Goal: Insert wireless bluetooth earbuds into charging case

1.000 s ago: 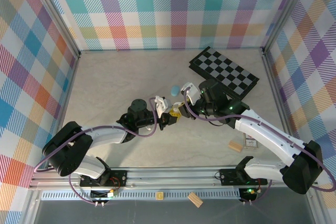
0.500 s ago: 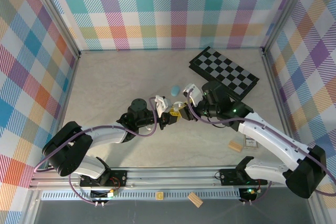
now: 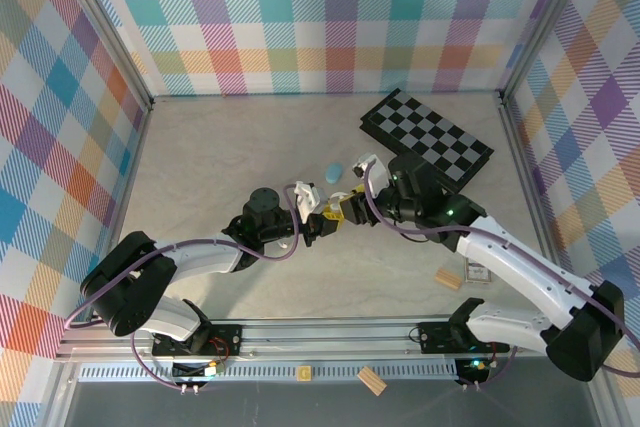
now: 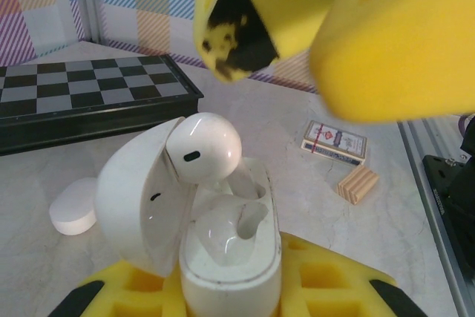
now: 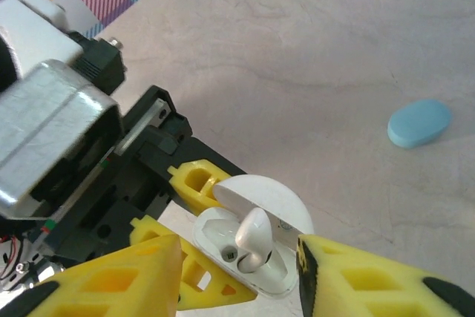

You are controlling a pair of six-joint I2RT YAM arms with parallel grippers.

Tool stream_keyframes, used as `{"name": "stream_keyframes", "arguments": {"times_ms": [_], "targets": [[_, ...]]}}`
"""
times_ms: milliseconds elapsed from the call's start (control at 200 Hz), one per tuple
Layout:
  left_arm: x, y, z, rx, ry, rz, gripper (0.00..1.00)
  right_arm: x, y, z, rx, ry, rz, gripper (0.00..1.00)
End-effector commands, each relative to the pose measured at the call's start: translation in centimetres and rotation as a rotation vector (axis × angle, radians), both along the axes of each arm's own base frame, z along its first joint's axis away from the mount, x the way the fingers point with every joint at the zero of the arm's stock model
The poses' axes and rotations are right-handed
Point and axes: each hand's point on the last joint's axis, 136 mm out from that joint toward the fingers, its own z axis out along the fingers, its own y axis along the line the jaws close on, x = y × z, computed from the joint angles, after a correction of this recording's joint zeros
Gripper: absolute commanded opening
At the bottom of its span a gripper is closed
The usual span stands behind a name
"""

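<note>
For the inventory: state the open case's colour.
White; the case shows best in the left wrist view.

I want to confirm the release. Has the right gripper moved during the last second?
Yes. In the top view the right gripper has pulled back slightly toward the chessboard, away from the white case held by the left gripper.

The table (image 3: pixel 220 157) is a pale, marbled beige surface, and a black-and-grey checkerboard (image 3: pixel 425 142) lies flat at its far right corner. Near the middle rests a light blue oval case (image 3: pixel 333 170). Toward the near right side, a tan wooden block (image 3: pixel 449 279) lies just beside a boxed deck of cards (image 3: pixel 478 273).
</note>
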Motion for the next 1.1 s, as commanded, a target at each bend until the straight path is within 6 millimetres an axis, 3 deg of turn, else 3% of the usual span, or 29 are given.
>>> {"name": "stream_keyframes", "arguments": {"times_ms": [0,150,475,745,875,980,1100], "targets": [[0.3,0.2,1.5,-0.042,-0.051,0.012,0.13,0.3,0.9,1.5,0.062,0.034,-0.007,0.41],[0.3,0.2,1.7,-0.046,-0.054,0.009,0.13,0.9,0.6,0.7,0.025,0.058,-0.04,0.32],[0.2,0.3,1.6,-0.043,-0.056,0.007,0.13,1.1,0.9,0.4,0.015,0.078,-0.032,0.3],[0.3,0.4,1.6,-0.044,-0.057,0.015,0.13,0.5,1.0,-0.7,-0.017,0.086,0.01,0.2],[0.3,0.4,1.8,-0.048,-0.059,0.019,0.13,0.3,0.6,-1.4,-0.041,0.096,0.013,0.21],[0.4,0.3,1.9,-0.05,-0.062,0.017,0.13,0.4,0.5,-0.8,-0.028,0.079,0.002,0.29],[0.4,0.3,2.0,-0.056,-0.061,0.017,0.13,0.9,0.1,-0.9,-0.052,0.063,-0.029,0.32]]}}
